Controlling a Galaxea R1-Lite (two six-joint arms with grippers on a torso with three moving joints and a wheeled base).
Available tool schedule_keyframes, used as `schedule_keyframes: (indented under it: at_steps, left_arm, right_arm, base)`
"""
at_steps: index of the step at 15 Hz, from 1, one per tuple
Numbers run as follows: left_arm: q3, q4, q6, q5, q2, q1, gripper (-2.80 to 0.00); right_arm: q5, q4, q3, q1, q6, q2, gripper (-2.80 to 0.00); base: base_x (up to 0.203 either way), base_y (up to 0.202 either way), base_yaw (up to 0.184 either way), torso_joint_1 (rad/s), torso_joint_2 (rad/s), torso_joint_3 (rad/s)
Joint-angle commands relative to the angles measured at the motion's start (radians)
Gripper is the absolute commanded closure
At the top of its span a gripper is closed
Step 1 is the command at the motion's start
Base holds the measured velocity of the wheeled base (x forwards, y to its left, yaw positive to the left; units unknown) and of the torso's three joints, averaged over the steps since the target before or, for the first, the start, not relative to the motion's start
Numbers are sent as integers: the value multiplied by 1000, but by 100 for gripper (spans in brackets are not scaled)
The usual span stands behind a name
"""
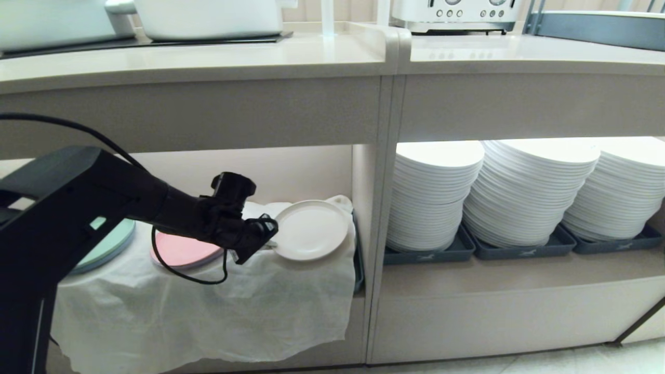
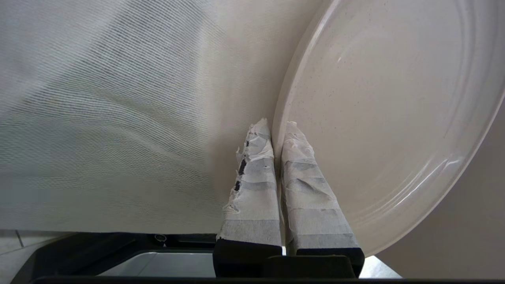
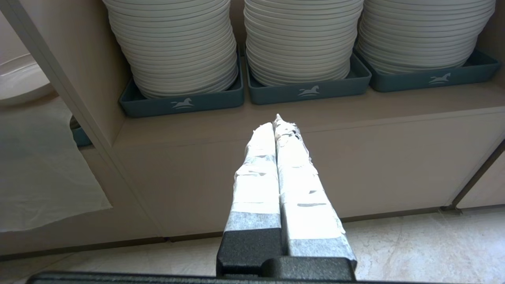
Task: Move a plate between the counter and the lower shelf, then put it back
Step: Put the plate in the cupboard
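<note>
In the lower shelf, the left gripper has its jaws pinching the rim of the plate above the white cloth, while the right gripper hangs with jaws pressed together.

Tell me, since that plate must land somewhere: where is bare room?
The left gripper pinches the round cream plate over the cloth-draped lower shelf. Bare cloth lies before the pink plate. The pale counter is bare along its front edge. The white plate stacks crowd the neighbouring bay.
</note>
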Motion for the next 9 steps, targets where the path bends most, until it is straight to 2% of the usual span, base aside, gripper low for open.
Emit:
schedule_keyframes:
  at_steps: [1, 9]
  left_arm:
    - [-3, 0, -3, 0, 2, -5, 0]
    - [-8, 0, 16, 2, 11, -11, 0]
  right_arm:
    - [0, 0, 0, 0, 0, 0, 0]
    - [0, 0, 0, 1, 0, 0, 0]
  base:
    - [0, 0, 0, 0, 0, 0]
    - [0, 0, 0, 0, 0, 0]
